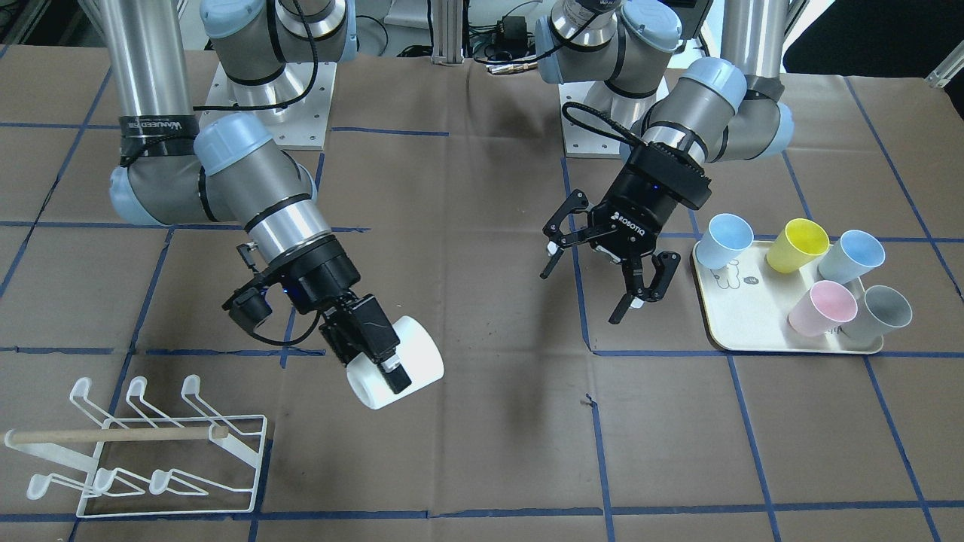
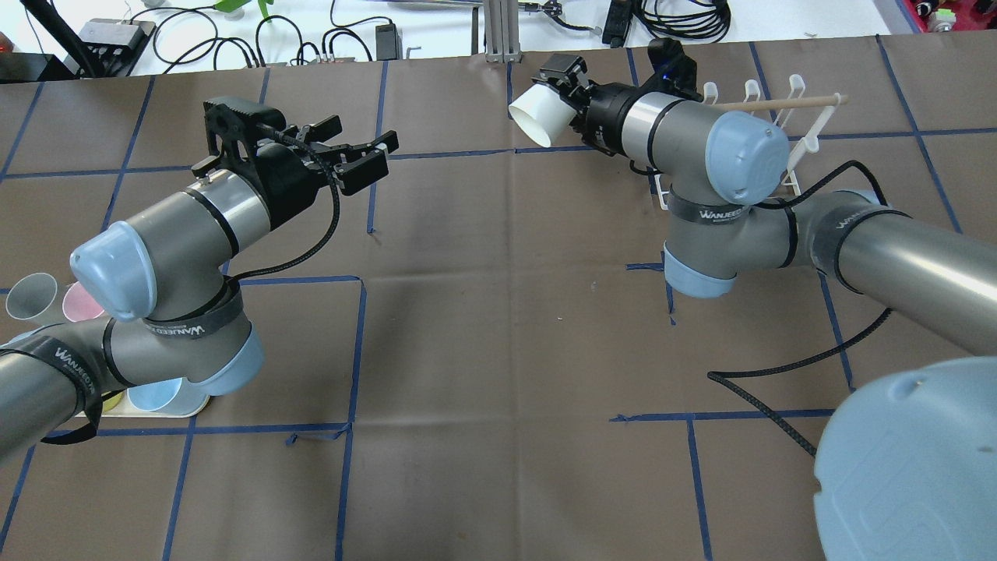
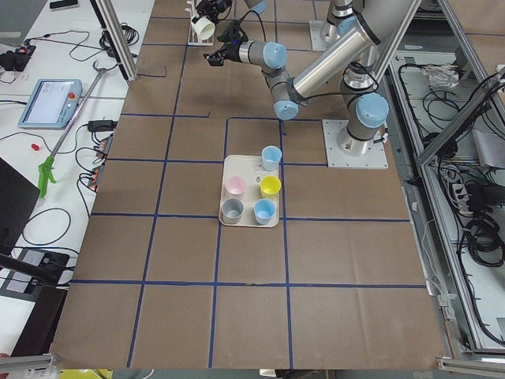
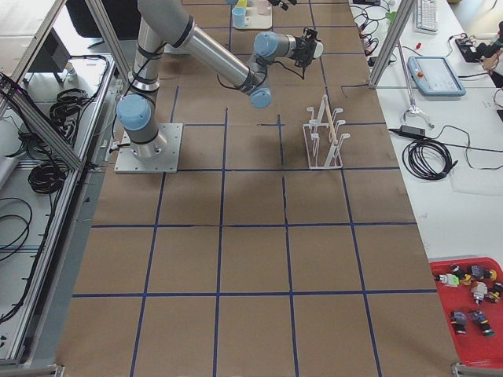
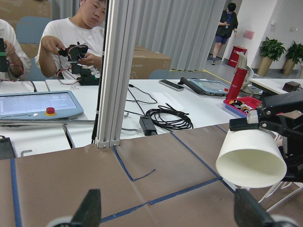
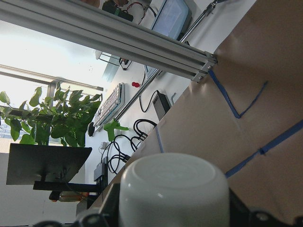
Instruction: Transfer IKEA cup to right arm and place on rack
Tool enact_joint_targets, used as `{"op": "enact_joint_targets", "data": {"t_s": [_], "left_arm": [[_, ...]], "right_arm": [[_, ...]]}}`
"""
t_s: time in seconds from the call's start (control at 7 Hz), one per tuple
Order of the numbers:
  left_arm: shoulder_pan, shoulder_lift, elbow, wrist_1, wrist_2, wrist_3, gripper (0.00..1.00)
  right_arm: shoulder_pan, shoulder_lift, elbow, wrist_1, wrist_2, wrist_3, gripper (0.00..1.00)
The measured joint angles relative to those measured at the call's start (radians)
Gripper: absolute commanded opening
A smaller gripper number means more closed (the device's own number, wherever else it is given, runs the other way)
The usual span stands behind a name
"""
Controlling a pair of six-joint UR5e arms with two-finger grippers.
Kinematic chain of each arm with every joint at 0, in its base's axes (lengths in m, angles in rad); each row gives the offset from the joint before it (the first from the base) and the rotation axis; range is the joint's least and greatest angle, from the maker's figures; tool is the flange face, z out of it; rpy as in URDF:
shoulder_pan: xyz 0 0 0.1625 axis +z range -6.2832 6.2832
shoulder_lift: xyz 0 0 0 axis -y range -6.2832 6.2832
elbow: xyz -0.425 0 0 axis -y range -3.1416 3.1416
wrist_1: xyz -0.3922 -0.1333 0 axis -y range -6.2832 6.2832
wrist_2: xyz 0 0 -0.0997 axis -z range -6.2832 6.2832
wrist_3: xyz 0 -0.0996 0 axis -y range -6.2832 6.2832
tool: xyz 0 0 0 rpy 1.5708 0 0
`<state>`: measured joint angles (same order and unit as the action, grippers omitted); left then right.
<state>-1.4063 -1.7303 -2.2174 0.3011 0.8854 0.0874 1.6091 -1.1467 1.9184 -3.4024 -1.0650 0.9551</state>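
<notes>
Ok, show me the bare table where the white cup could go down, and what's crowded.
Bare: the wide brown table cover between the wire rack and the tray. Crowded: the tray, holding five cups, and the rack itself.

Front-facing: from the side opposite the overhead camera, steeply down on the brown paper-covered table (image 1: 482, 452); white wire drying rack with wooden dowel (image 1: 113, 434) lower left, cream rectangular tray (image 1: 745, 320) right.
Overhead: from behind the shoulders, forward and down; same rack upper right, same tray at lower left edge.
End views: high, distant, along the table from opposite ends.
Wrist views: close; white plastic cup (image 5: 251, 158) shared, right of frame in left wrist, bottom centre in right wrist.
</notes>
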Motion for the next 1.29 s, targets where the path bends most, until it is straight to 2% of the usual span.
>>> {"op": "enact_joint_targets", "data": {"t_s": [0.14,0.43,0.86,1.0,1.14,1.29], "left_arm": [[0.002,0.05,0.044,-0.171,0.071,0.0,0.99],[-0.011,0.113,0.204,-0.611,0.226,0.006,0.99],[-0.123,0.12,0.45,-1.256,0.541,-0.025,0.99],[-0.15,0.118,0.548,-1.502,0.611,-0.057,0.99],[-0.161,0.116,0.624,-1.692,0.664,-0.072,0.99],[-0.165,0.12,0.669,-1.826,0.705,-0.079,0.99]], "right_arm": [[-0.028,-0.018,0.0,0.001,-0.006,-0.118,0.1],[-0.053,-0.036,0.0,0.001,-0.084,-0.367,0.09],[-0.114,-0.054,-0.003,-0.011,-0.238,-0.804,0.09],[-0.141,-0.055,-0.011,-0.027,-0.253,-0.88,0.09],[-0.16,-0.051,-0.029,-0.061,-0.269,-0.909,0.09],[-0.172,-0.035,-0.051,-0.108,-0.295,-0.92,0.09]]}}
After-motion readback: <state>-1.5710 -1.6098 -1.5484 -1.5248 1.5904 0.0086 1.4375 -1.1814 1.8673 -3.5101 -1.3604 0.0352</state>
